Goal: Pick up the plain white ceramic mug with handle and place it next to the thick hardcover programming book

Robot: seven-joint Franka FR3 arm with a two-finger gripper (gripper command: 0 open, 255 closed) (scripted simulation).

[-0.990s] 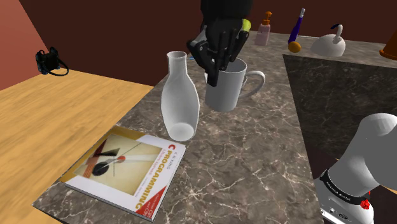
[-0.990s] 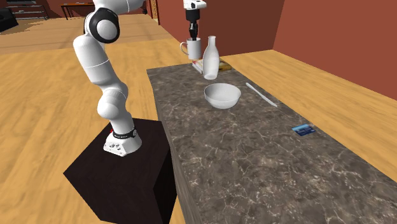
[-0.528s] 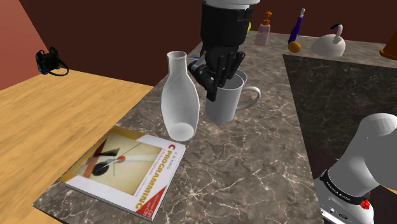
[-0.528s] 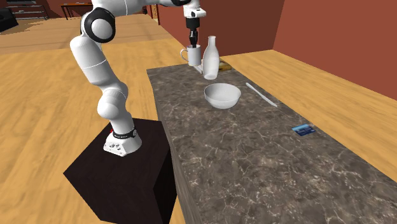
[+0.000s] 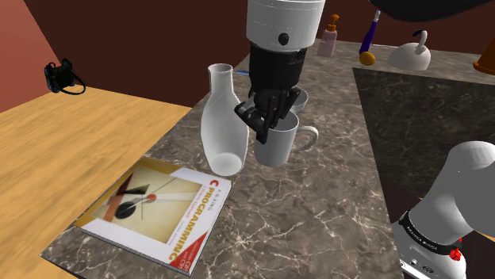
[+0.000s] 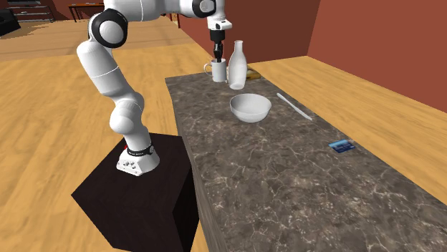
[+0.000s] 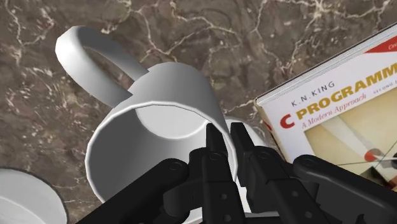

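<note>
A plain white mug [image 5: 276, 145] with its handle [image 5: 306, 138] pointing to the shoulder view's right hangs in my gripper [image 5: 265, 120] just over the marbled counter [image 5: 317, 206]. My gripper is shut on the mug's rim: in the wrist view one black finger [image 7: 215, 145] is inside the mug [image 7: 159, 118] and the other outside its wall. The programming book [image 5: 155, 211] lies flat near the counter's corner, a little beyond the mug [image 6: 217, 70] as seen from my gripper [image 6: 218, 57]. Its white and red cover [image 7: 337, 114] shows beside my gripper [image 7: 224, 135]. I cannot tell whether the mug's base touches the counter.
A tall white bottle [image 5: 224, 120] stands close beside the mug, between it and the book. A white bowl [image 6: 250, 107], a white stick [image 6: 294, 106] and a blue card [image 6: 342, 147] lie further along the counter. Small bottles [image 5: 328, 36] stand at the back.
My gripper has come down with the mug and drifted toward the bottle and the book. Its grip on the rim is unchanged.
</note>
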